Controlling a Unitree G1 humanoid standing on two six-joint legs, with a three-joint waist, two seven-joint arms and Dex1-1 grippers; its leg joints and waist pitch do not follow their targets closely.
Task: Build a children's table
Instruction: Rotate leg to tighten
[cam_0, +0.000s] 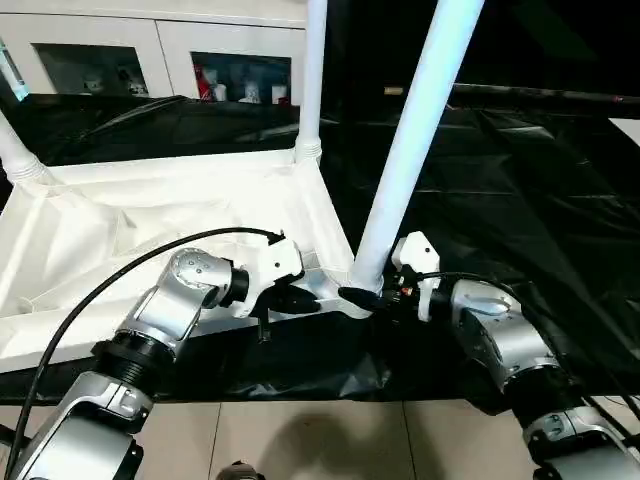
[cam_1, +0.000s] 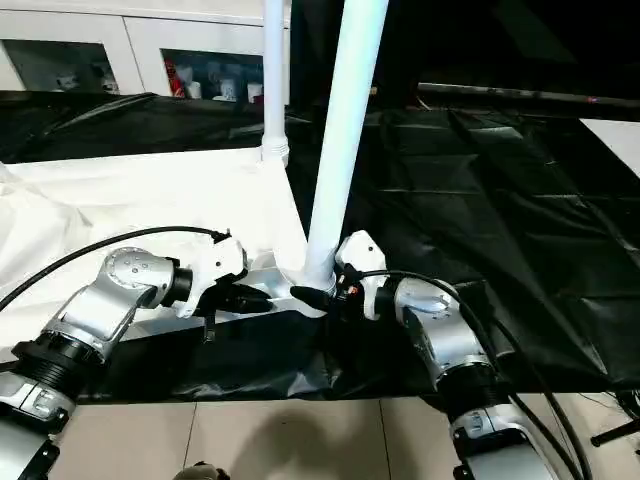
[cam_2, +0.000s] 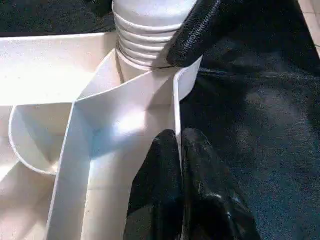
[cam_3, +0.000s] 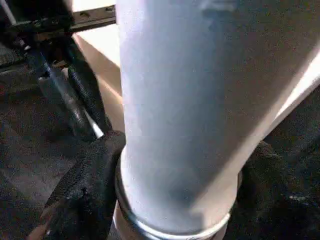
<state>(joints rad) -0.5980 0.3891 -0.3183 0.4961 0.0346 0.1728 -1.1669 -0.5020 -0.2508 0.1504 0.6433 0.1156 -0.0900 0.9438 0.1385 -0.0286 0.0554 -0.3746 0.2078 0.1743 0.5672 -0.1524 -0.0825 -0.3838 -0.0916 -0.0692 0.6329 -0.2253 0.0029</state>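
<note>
Black-draped worktop holds the upside-down tabletop: three legs up. Left gripper fingers pinch its rim; right gripper fingers straddle the near leg, probably still seating it.

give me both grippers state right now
Left gripper: shut on the tabletop's edge wall, pinching it by the near corner socket.
Right gripper: fingers on either side of the base of the near leg, clasping it.
</note>
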